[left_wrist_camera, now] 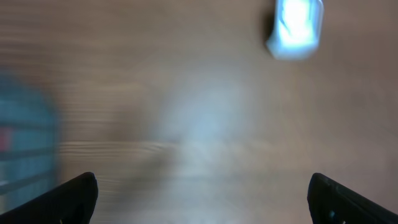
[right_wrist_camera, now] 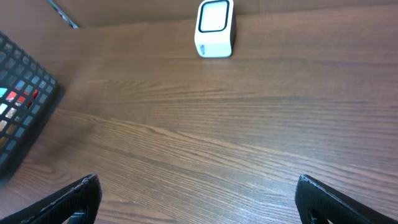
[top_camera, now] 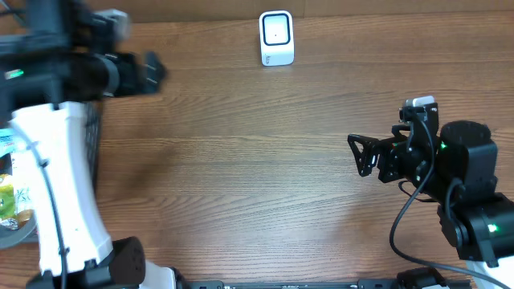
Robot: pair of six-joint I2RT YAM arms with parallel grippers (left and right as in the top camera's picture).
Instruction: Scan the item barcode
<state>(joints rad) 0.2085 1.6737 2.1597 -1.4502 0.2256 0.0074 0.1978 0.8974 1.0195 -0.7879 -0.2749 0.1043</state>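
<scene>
**Items [top_camera: 10,197] sit in the basket, nearer your left arm**

Both claws are spread wide and hold nothing. The left claw [top_camera: 151,72] hangs over the left part of the surface [top_camera: 241,177]. The right claw [top_camera: 359,154] is at the right side, pointing left.

The items lie in the dark mesh basket [right_wrist_camera: 25,106] at the far left edge. They are just beside the left arm [top_camera: 56,185] and well apart from the right claw, so the pick looks like the left arm's job.

The scanner [top_camera: 276,38] stands at the far middle edge, its window showing toward the arms.

From above, the left arm covers most of the basket and the frame edge cuts it off. You cannot make out any one item, its long axis or its barcode. The left wrist view is blurred.
</scene>
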